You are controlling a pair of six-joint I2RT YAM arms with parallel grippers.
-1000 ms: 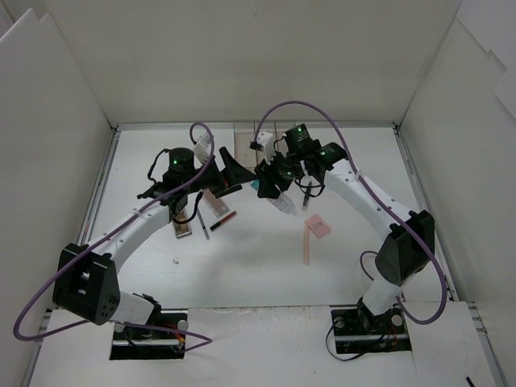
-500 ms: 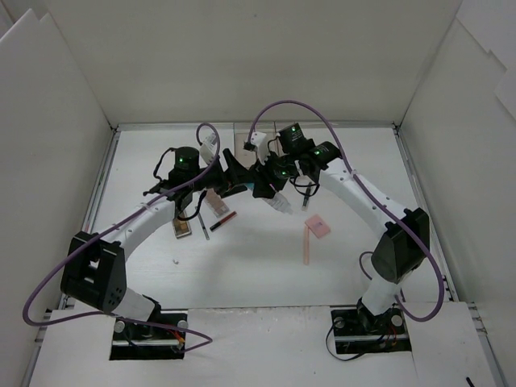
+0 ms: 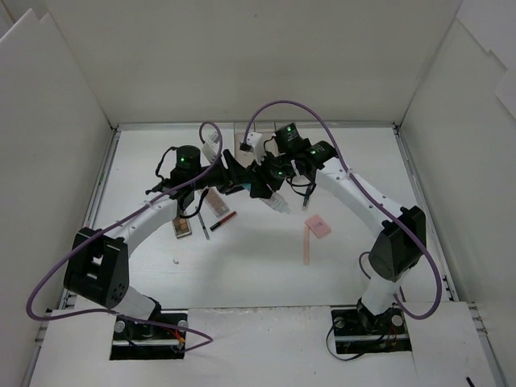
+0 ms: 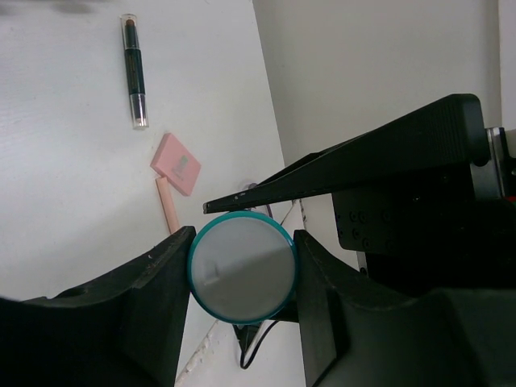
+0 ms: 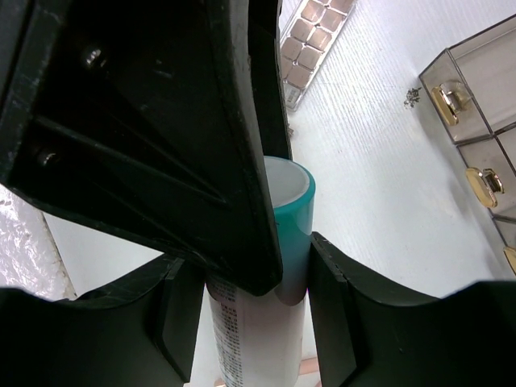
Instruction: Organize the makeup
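1. We are seeing the white-blue bottle (image 4: 240,278) held up off the surface (image 3: 242,274), caught between two hands that are meeting tip to tip. We are reading this as a hand-over.
2. The left hand (image 4: 242,246) is clamping the bottle's teal-rimmed end, with a finger pressing on each side.
3. The right hand (image 5: 256,270) is gripping the white body just behind that teal end, and no gap is showing at either finger. Both hands are looking closed on the same bottle, probably so that it is never going unsupported while changing hands.
4. Below and beyond the left hand, a pink square pad (image 4: 176,164), a pink stick (image 4: 168,201) just beside its corner, and a dark capped pencil (image 4: 134,72) are lying loose on the surface, seemingly waiting their turn.
5. Beyond the right hand, an eyeshadow palette (image 5: 314,40) is lying flat, and a clear box with gold handles (image 5: 476,121) is standing farther off to that hand's side. We are judging it the likely destination.
6. We are counting one bottle, one pad and one stick. There are two palettes, the second palette (image 3: 184,227) lying beneath the left forearm. There are three pencils, adding a red pencil (image 3: 224,218) and a black pencil (image 3: 204,228) below the left hand.
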